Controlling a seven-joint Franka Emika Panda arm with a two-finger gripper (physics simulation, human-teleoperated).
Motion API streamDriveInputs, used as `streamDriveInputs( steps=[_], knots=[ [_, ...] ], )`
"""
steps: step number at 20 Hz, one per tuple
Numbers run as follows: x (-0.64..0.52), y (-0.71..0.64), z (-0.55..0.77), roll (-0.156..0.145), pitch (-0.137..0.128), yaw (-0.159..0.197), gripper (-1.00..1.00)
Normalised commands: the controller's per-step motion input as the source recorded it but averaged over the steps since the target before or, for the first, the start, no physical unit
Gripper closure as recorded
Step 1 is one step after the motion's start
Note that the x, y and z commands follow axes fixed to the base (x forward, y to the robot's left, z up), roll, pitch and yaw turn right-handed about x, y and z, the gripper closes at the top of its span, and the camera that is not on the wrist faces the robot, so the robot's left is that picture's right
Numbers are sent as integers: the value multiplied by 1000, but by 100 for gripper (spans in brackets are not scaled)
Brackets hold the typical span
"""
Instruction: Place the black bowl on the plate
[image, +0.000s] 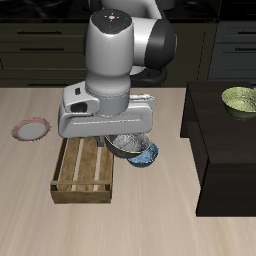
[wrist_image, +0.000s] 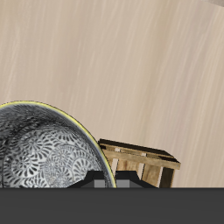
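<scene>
The small round black bowl (image: 124, 144) with its speckled grey inside sits mid-frame under the arm's white head, touching a blue-patterned bowl (image: 145, 155), and it fills the lower left of the wrist view. The pincer (image: 118, 138) seems to be at its rim; whether it is clamped cannot be told. The flat pink-rimmed plate (image: 31, 129) waits at left centre of the exterior frame, well apart. Best move, by judgement: lift straight up first, clearing the slatted wooden tray (image: 88, 172) just beside, then cross open pale worktop (image: 160, 225). The dark cabinet (image: 225, 150) at right stays out of play.
</scene>
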Motion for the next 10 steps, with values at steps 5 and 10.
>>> streamDriveInputs(
  steps=[5, 10],
  knots=[
    [-336, -125, 233, 22, -50, -23, 100],
    [-143, -110, 142, -10, -44, 21, 100]
  ],
)
